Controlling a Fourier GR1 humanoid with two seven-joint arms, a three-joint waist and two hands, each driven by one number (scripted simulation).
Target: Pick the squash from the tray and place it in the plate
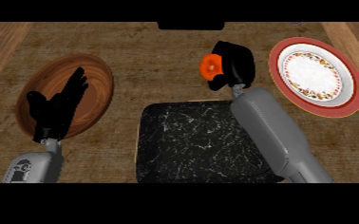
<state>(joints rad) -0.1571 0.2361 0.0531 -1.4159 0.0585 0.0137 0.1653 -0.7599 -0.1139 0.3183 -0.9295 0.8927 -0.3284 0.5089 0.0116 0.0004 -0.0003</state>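
Observation:
My right hand [233,62] is curled round an orange squash [209,66], which it holds above the wooden counter beyond the far edge of the black marbled tray [189,142]. Only the squash's left side shows past the fingers. To the right lies the plate [280,71], white with a red rim and a patterned ring, nothing on it. The hand and squash are left of the plate, apart from it. My left hand [60,105] rests open at the left, fingers straight, over a brown wooden bowl.
A brown wooden bowl [95,76] sits at the left under my left hand. A dark object [191,25] shows at the counter's far edge. Wooden strips border the counter at both upper corners.

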